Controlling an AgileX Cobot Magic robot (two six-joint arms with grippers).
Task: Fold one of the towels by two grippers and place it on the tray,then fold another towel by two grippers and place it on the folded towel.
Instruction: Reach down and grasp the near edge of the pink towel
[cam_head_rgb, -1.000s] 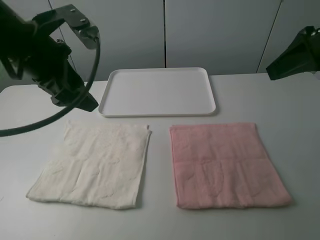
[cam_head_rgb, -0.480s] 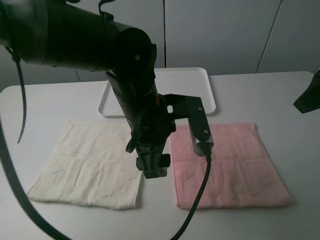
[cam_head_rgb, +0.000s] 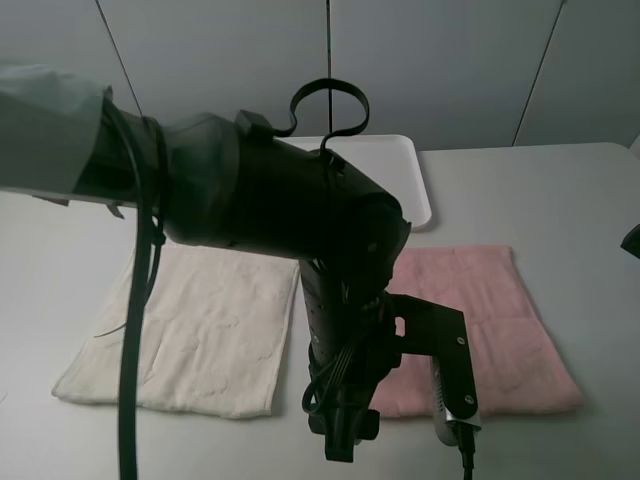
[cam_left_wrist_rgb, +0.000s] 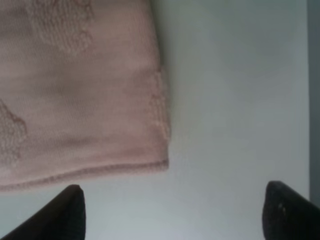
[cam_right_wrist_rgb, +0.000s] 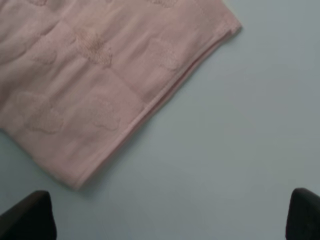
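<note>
Here, the high camera's view is largely filled by the left arm (cam_head_rgb: 280, 210), a bulky black shape with looping cables that reaches in over the middle of the pale grey worktop (cam_head_rgb: 560, 190) and hangs above the near left corner of the pink towel (cam_head_rgb: 500, 300). This view shows the arm's fingertips. The left wrist view shows them too: the left end effector (cam_left_wrist_rgb: 175, 212) has its two dark fingertips (cam_left_wrist_rgb: 70, 212) spread wide with nothing held, only bare worktop between them, and the towel's hemmed corner just beyond. The right end effector (cam_right_wrist_rgb: 165, 215) is only a dark sliver at the right edge of the high view. Its wrist view shows both fingers (cam_right_wrist_rgb: 27, 217) wide apart and holding nothing, above another corner of the pink towel, whose edge crosses that picture on a slant. The white tray (cam_head_rgb: 395, 160) sits at the back of the worktop, mostly hidden behind the arm. Both towels lie on the worktop in front of it, apart from it. The pink towel lies flat and unfolded at right, nearly square, its edges roughly in line with the tray's. The cream-white towel (cam_head_rgb: 200, 330) lies flat at left, just beside it, turned slightly askew. The tray's long axis runs left to right.
</note>
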